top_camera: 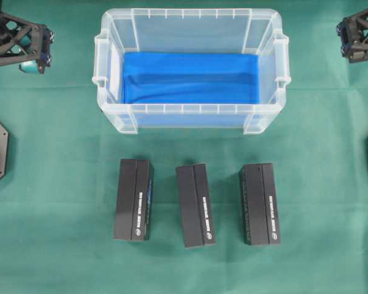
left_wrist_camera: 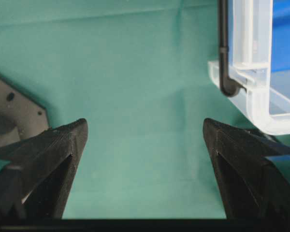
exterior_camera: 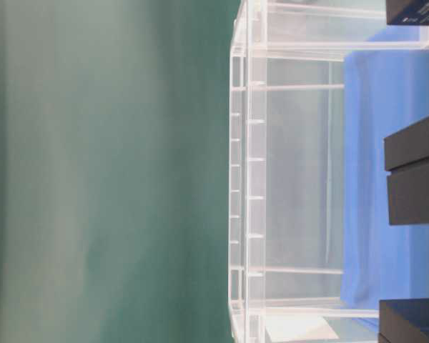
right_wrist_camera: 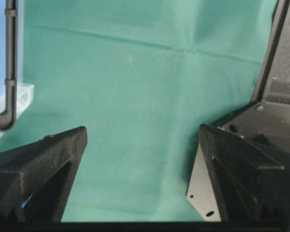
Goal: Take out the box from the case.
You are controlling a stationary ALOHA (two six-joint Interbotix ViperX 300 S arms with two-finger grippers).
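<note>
Overhead exterior view: the case [top_camera: 190, 119], a clear plastic bin with a ribbed rim and side handles, stands at the upper middle of the green table cloth [top_camera: 55, 245], and a blue cloth [top_camera: 190, 78] lines its bottom. Nothing else shows inside it. Three black boxes stand in a row on the cloth just below the case: the left box [top_camera: 134, 200], the middle box [top_camera: 195, 205] and the right box [top_camera: 259, 204], each set lengthwise and apart from its neighbours. The left gripper [top_camera: 32, 46] sits at the upper left edge and the right gripper [top_camera: 357, 33] at the upper right edge, both well apart from the boxes and beside the case without touching it.

Table-level exterior view: this picture lies turned on its side. The case [exterior_camera: 250, 179] shows its clear wall and ribbed rim, with the blue cloth [exterior_camera: 372, 179] behind it. Black box ends cut in at the right edge, the middle one [exterior_camera: 415, 175] largest.

Left wrist view: the left gripper [left_wrist_camera: 145, 140] has its fingers [left_wrist_camera: 53, 159] spread wide over bare green cloth, holding nothing. A corner of the case [left_wrist_camera: 261, 96] lies up to the right, beyond the right finger.

Right wrist view: the right gripper [right_wrist_camera: 142, 140] likewise has its fingers [right_wrist_camera: 241, 164] wide apart and empty. A sliver of the case [right_wrist_camera: 21, 96] shows at the left edge.
</note>
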